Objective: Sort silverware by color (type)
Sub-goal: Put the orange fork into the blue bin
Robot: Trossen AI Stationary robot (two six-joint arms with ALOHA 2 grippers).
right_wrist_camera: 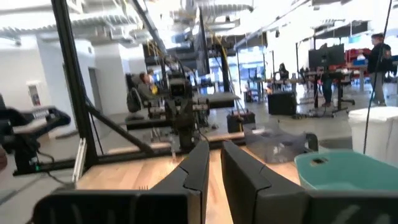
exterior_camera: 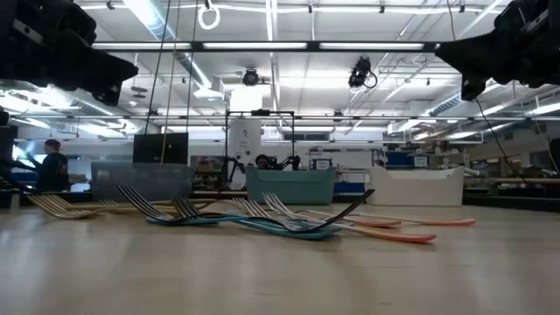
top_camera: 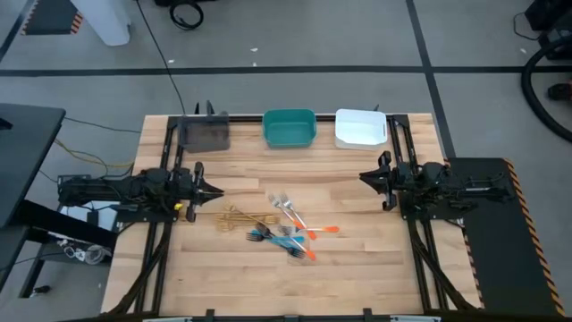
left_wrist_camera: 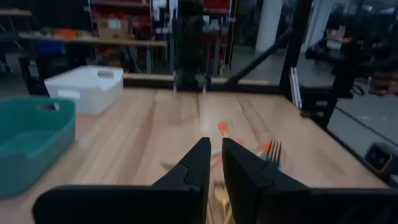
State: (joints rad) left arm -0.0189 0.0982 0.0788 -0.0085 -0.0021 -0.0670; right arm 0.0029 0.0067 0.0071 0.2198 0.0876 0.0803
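1. My left gripper (top_camera: 217, 190) hung over the left side of the table (top_camera: 357, 268), fingers nearly pressed together, holding nothing.
2. My right gripper (top_camera: 365, 176) waited on the right side, nearly closed and empty too.
3. The silverware (top_camera: 281, 228) lay piled in the middle, between my grippers.
4. Three bins (top_camera: 290, 128) sat along the far edge.

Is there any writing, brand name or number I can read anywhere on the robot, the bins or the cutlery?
None can be read.
Right arm's base: a faint pale mark, too small to read.
Grey bin, teal bin, white bin: no lettering visible.
Silverware: no markings visible.
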